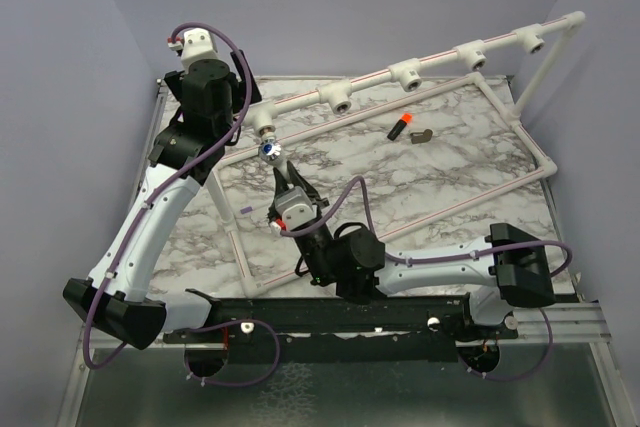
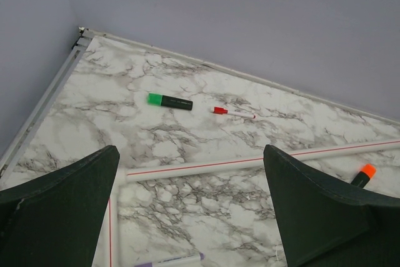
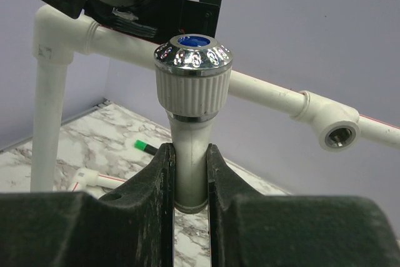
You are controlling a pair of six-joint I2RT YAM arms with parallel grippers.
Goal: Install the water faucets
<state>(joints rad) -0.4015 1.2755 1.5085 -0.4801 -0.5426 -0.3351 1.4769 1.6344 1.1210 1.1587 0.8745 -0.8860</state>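
The marble worktop [image 1: 450,167] carries a white pipe frame [image 3: 49,117] with a raised rail along its far edge. Near the far-left corner, the left end effector [image 2: 194,217] gapes wide and holds nothing. The right end effector [image 3: 190,167] is clamped tight on the pale stem of the water faucet [image 3: 192,60]. The long axis of the stem runs crosswise to the fingers, knob up, close before the rail's left end. An open tee socket [image 3: 340,134] lies to its right.

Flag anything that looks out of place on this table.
Loose pens lie scattered on the marble table: a green-capped marker, a red-capped pen and an orange-tipped marker, none part of the plumbing. The white pipe frame sits skewed to the table edges.
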